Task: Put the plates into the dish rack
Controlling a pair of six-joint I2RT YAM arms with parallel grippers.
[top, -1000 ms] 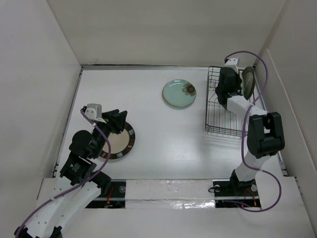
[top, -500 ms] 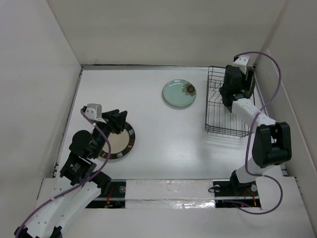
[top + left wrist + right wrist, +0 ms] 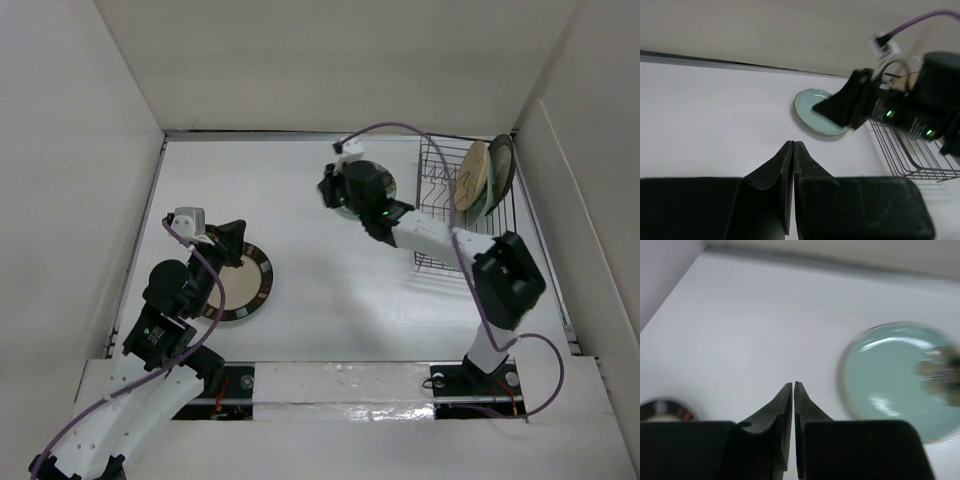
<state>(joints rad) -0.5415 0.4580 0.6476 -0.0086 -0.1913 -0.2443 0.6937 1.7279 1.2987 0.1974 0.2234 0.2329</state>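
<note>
**Three plates racked, two on the worktop, both claws closed and empty**

The dish rack [image 3: 440, 250] stood at the far right of the worktop [image 3: 310, 320]. Three plates stood on edge at its far end, close together: a cream plate [image 3: 472, 176] and, to its right, a pale green plate and a dark plate [image 3: 501, 165].

The teal plate [image 3: 380, 180] lay flat on the worktop just left of the rack. The right arm reached over it. The right claw [image 3: 793, 388] was off the plate's left edge, its jaws pressed together with nothing between them.

The striped-rim plate [image 3: 250, 290] lay flat at the near left, well apart from the rack. The left claw [image 3: 792, 150] was above that plate's far-left edge, jaws pressed together and holding nothing. Contact with the plate could not be determined.

The right wrist view was blurred; the flower on the teal plate was not legible there.
</note>
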